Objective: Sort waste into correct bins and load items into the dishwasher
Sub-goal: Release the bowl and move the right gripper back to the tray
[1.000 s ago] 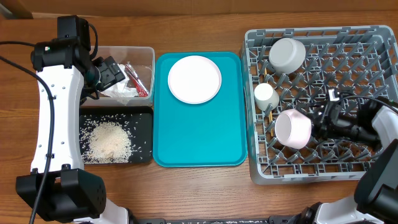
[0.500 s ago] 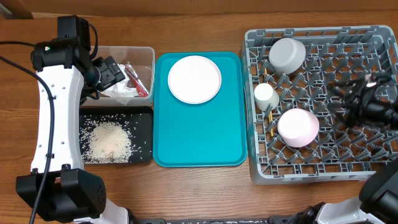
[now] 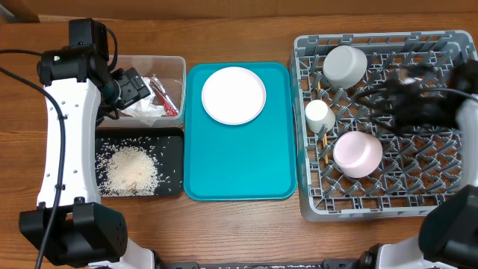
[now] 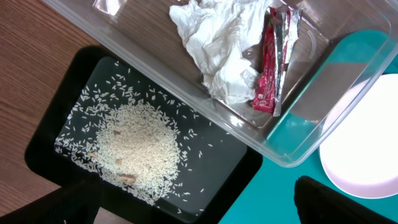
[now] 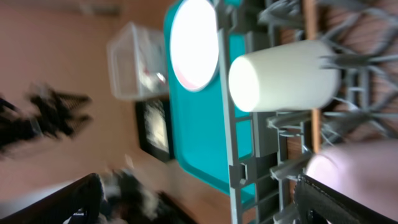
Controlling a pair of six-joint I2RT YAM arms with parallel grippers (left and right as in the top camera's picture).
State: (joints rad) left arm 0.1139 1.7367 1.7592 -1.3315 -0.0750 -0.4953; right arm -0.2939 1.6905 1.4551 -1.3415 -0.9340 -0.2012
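Evidently mid-loading: upended in the large square grey plastic dish rack [image 3: 433, 202], the pale pink bowl [image 3: 357, 154]. Above that rack, spread wide and empty, the right gripper [image 5: 205, 202]; wide and empty over the clear plastic tub [image 3: 153, 60], the left gripper [image 4: 205, 202]. Next, probably: pinch the rim of the pale pink round plate [image 3: 233, 94], flat on the teal serving tray [image 3: 239, 168], and stand it between pegs [image 3: 407, 175].
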